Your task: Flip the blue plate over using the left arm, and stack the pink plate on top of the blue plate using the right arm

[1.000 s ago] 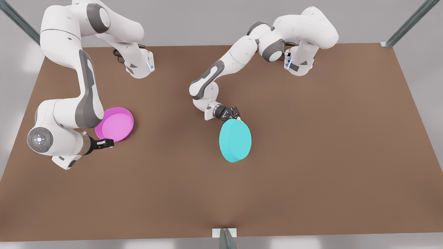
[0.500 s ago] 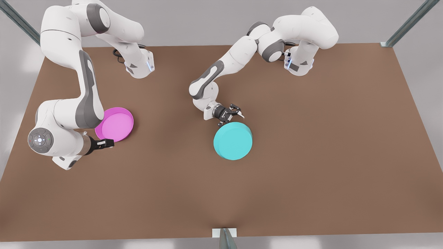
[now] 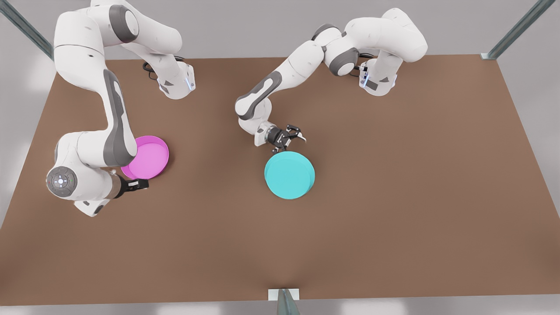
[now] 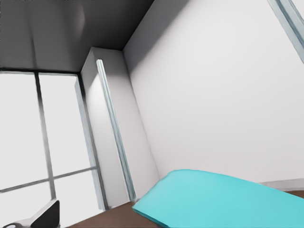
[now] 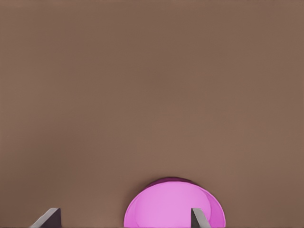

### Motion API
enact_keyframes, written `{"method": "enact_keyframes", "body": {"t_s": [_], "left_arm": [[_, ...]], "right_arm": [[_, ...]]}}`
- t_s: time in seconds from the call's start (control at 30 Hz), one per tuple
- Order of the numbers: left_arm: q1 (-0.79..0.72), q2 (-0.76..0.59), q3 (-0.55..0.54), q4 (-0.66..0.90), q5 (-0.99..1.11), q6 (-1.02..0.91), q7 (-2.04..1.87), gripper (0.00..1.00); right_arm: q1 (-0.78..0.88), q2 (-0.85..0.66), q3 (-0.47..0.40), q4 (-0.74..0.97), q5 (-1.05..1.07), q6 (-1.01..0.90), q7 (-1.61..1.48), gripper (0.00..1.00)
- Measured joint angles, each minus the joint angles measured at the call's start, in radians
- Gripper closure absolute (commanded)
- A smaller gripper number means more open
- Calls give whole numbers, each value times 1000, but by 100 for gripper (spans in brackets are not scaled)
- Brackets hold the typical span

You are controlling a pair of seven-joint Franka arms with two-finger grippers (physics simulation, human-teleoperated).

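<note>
Round, smooth blue plate (image 3: 289,175) lies base-up on matte brown table (image 3: 393,197).

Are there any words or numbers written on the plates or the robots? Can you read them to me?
No readable words or numbers anywhere.
Round turquoise plastic plate: plain, upside down on the brown table.
Round magenta-pink plastic plate: plain.
White right arm's round grey cap: tiny coloured marks, too small to read.
Left gripper, open above the turquoise plate: no label.
Right gripper, open by the pink plate: no label.
</note>
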Motion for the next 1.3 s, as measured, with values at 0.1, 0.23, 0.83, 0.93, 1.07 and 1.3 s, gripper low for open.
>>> {"method": "enact_keyframes", "body": {"t_s": [0.1,0.23,0.83,0.93,1.07,1.3], "left_arm": [[1,-12,-31,-1,-62,3,28,0],[3,-20,-67,-3,-148,7,54,0],[56,-362,-135,98,-626,-44,155,0],[582,-588,-132,125,-887,-21,635,0],[1149,-641,-136,258,-1091,17,1629,0],[1130,-1060,-24,-132,-1264,194,2148,0]], "right_arm": [[-4,45,1,-115,2,229,20,0],[-132,-122,47,-210,3,101,-44,0],[-429,-312,54,-568,71,92,-217,0],[-492,-229,54,-569,58,115,-215,0],[-558,-130,54,-524,107,24,-394,0],[-583,-90,54,-558,121,178,-411,0]]}}
